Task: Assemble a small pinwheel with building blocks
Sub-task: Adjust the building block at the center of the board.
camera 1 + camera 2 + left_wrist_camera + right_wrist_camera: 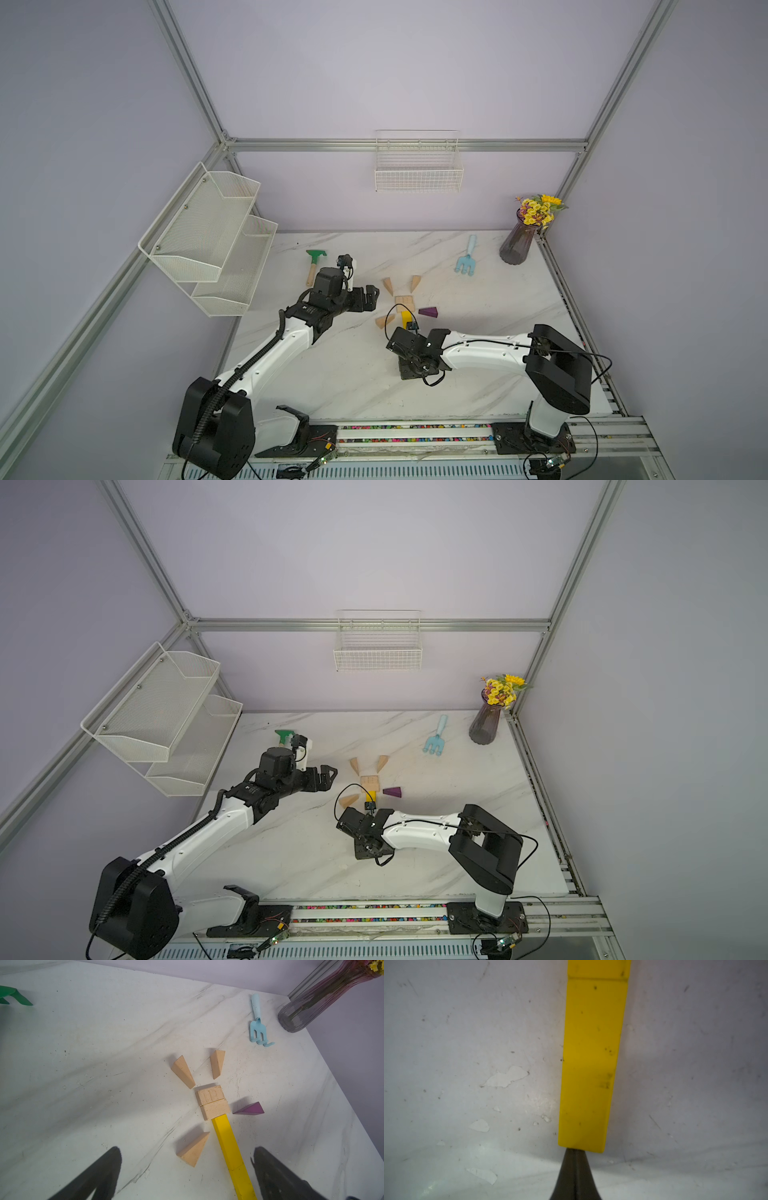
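While flat on table (467, 1043), yellow stick (589, 1064) end-on against closed right end effector (574, 1152).

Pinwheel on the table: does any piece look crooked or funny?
A bit. The three pale wood wedges and the purple wedge lie unevenly around the pale wood square hub, with small gaps, and the hub's two blocks sit slightly offset.

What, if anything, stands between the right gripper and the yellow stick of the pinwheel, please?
Nothing visible. The right gripper, shut, has its tips right at the end of the yellow stick; only tabletop lies beside them.
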Tool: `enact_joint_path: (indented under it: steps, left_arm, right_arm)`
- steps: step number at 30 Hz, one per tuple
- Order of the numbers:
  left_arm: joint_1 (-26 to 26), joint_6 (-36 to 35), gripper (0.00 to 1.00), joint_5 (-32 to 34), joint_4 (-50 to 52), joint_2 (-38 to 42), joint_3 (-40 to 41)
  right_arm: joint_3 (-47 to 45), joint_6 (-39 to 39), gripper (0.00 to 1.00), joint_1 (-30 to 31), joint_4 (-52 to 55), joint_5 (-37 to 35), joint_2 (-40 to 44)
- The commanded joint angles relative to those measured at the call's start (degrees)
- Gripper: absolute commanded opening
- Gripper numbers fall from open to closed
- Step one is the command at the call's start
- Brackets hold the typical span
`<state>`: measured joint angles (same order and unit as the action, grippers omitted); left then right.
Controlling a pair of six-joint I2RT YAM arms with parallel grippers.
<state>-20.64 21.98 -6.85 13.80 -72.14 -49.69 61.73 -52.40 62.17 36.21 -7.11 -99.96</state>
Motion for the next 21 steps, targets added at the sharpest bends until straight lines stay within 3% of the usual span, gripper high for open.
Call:
enact_joint_path:
  steps: [1, 3, 5, 8, 14, 21]
  left_arm:
    - [0.3, 0.8, 1.00, 0.3, -2.5, 0.5, -1.1]
    - [0.3, 0.8, 1.00, 0.6, -2.9, 0.4, -1.2]
    - [0.4, 0.8, 1.00, 0.9, -3.0, 0.1, -1.6]
    - [0.8, 0.5, 1.00, 1.1, -2.7, -1.3, -3.4]
    - [3.0, -0.8, 1.00, 0.4, 0.7, -5.4, -9.7]
    - [5.9, -2.2, 1.00, -1.9, 0.4, -7.4, -11.8]
  right_arm:
    - [3.2, 0.3, 0.12, 0.7, 2.8, -1.6, 4.5]
    - [5.2, 0.7, 0.27, 0.2, 4.1, -3.6, 6.1]
    - [7.9, 2.1, 0.49, -2.1, 5.3, -4.5, 6.6]
    - [12.1, 5.3, 0.69, -7.9, 6.0, -4.4, 5.3]
    - [23.7, 12.4, 0.81, -18.4, 6.3, -3.7, -4.1]
    - [35.1, 15.7, 0.86, -24.1, 7.0, -2.8, -15.5]
